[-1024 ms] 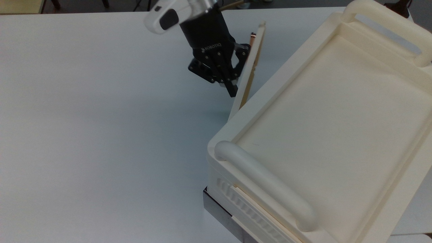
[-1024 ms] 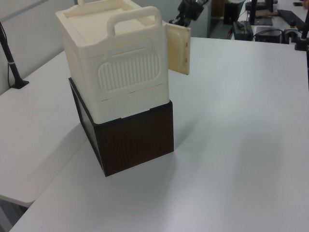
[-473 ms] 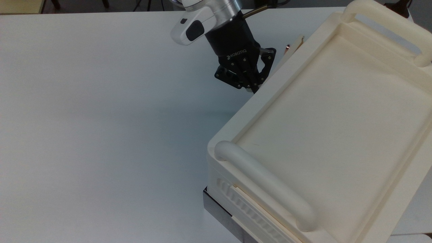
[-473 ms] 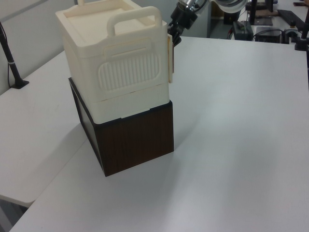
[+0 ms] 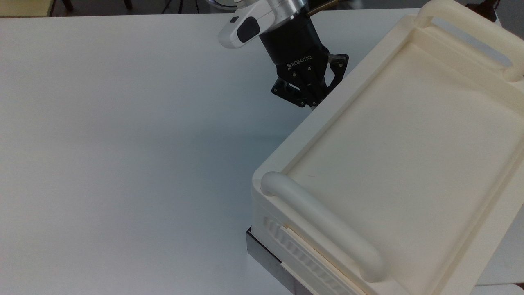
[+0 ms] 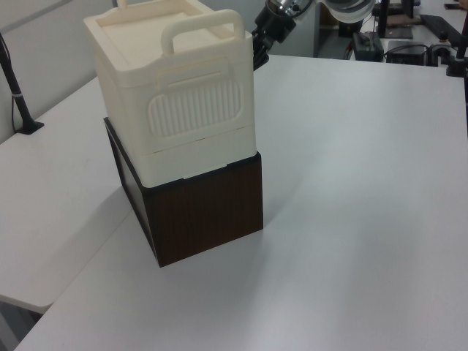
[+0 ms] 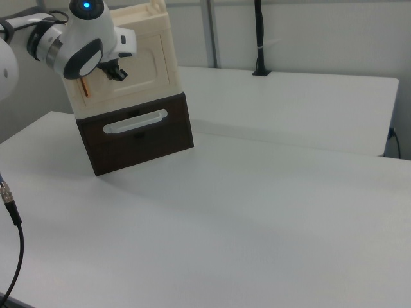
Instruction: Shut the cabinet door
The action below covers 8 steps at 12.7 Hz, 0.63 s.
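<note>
One arm reaches in from the far side of the white table (image 5: 123,123), and its black gripper (image 5: 313,96) presses against the cabinet's (image 5: 401,135) long side, just under the top rim at the top view's left. The fingers sit close together with nothing between them, their tips tucked against the cream wall. In the right view the cabinet door (image 7: 151,61) lies flush in its frame, shut against the cabinet body, with the small copper-orange handle (image 7: 85,87) at the right view's left end of the panel, just beside the arm's white wrist (image 7: 90,38); the gripper (image 7: 115,72) touches the door face near that handle. In the left view the gripper (image 6: 259,55) shows at the far right corner of the cabinet (image 6: 175,95), and no panel sticks out past the ribbed end wall. The cabinet stands on a dark brown wood-grain box (image 6: 201,208), which carries a pale bar handle (image 7: 135,122) on the side below the door. Two thick rounded handles (image 5: 323,223) arch over the short ends of the recessed top.
</note>
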### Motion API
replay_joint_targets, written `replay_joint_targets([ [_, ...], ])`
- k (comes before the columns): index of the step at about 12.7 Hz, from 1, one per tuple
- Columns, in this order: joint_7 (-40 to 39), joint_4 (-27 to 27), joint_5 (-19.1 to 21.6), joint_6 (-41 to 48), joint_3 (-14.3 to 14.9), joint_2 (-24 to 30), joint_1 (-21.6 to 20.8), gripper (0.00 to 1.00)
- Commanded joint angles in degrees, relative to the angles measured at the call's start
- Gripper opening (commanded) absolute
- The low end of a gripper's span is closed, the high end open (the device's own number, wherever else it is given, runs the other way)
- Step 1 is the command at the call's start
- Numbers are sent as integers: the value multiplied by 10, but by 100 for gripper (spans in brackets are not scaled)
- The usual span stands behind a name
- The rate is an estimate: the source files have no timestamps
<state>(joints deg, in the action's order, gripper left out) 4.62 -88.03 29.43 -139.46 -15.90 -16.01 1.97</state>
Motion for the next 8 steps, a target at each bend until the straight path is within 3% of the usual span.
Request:
replay_joint_targets([
  [1,-19,-9,9,46,-2,26,14,0],
  [3,-43,-10,5,122,4,49,44,0],
  [4,-57,-19,-6,179,33,69,46,2],
  [6,-56,-19,-70,296,108,99,17,3],
  [7,-59,-19,-111,365,146,120,-4,13],
  [8,-60,-19,-141,410,164,134,-13,22],
])
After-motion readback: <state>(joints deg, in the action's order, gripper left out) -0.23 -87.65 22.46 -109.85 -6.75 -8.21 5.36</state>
